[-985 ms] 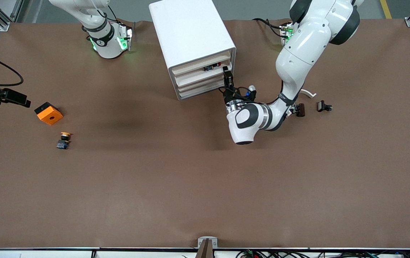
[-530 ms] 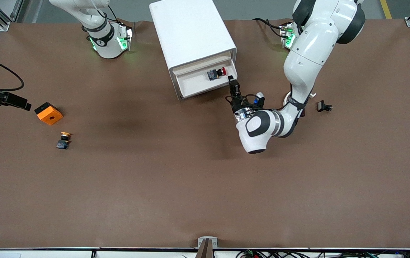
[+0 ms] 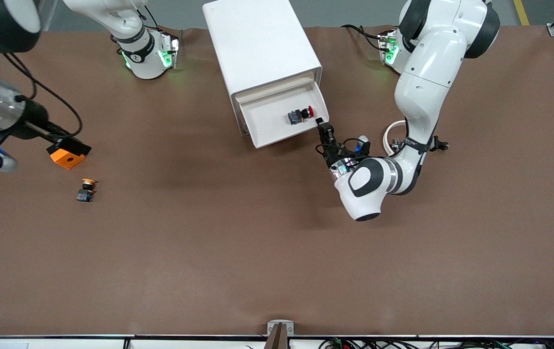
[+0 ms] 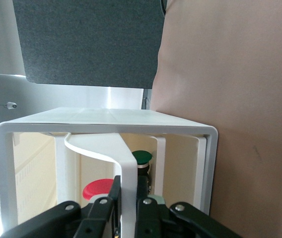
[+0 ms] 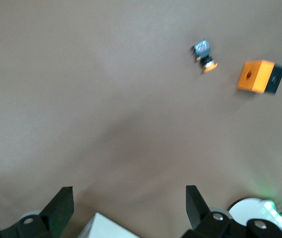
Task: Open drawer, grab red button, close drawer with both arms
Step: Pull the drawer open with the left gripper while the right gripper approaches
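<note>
The white cabinet [image 3: 257, 48] stands at the back middle of the table. Its top drawer [image 3: 267, 127] is pulled out toward the front camera. The red-capped button [image 3: 301, 115] lies inside it on its side, at the end toward the left arm. My left gripper [image 3: 324, 128] is shut on the drawer's white handle strip [image 4: 126, 173] at the drawer's front corner. The button's red cap [image 4: 96, 190] shows past the handle in the left wrist view. My right gripper [image 5: 128, 206] is open and empty, high over the right arm's end of the table [image 3: 70, 144].
An orange cube with a hole [image 3: 66, 158] [image 5: 254, 76] and a yellow-capped button [image 3: 86, 189] [image 5: 204, 55] lie near the right arm's end. A white ring [image 3: 393, 132] and a small black part [image 3: 439, 144] lie beside the left arm. A green cap [image 4: 142, 157] shows below the open drawer.
My left gripper has pulled the top drawer out toward the front camera, carrying the red button with it. My right arm has swung in over the orange cube.
</note>
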Available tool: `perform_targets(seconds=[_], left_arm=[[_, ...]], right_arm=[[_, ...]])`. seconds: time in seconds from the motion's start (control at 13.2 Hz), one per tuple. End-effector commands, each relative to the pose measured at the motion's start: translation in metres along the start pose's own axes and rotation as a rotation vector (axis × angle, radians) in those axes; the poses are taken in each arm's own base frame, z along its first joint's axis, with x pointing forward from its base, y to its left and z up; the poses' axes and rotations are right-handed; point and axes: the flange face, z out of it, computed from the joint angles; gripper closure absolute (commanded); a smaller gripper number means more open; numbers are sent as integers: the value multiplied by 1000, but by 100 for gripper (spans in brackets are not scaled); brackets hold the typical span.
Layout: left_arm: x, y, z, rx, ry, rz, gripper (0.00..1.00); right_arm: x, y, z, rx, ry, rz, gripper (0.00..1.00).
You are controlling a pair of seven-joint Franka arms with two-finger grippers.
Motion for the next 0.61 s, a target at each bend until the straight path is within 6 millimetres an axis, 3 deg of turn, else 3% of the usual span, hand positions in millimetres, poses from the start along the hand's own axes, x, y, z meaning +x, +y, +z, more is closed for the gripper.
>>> perform_targets(seconds=[0.0,0.3,0.53], left_arm=[[21,17,-21,-79,14,-40,100],[26,17,-31,-96,6,-42,98],[25,16,-29,-96,9,-41,89]], right_arm=[[-50,-44,3,18,-40,182,0],[-126,-92,8,11,-43,235,0],[-187,-121,13,9,-33,324,0]])
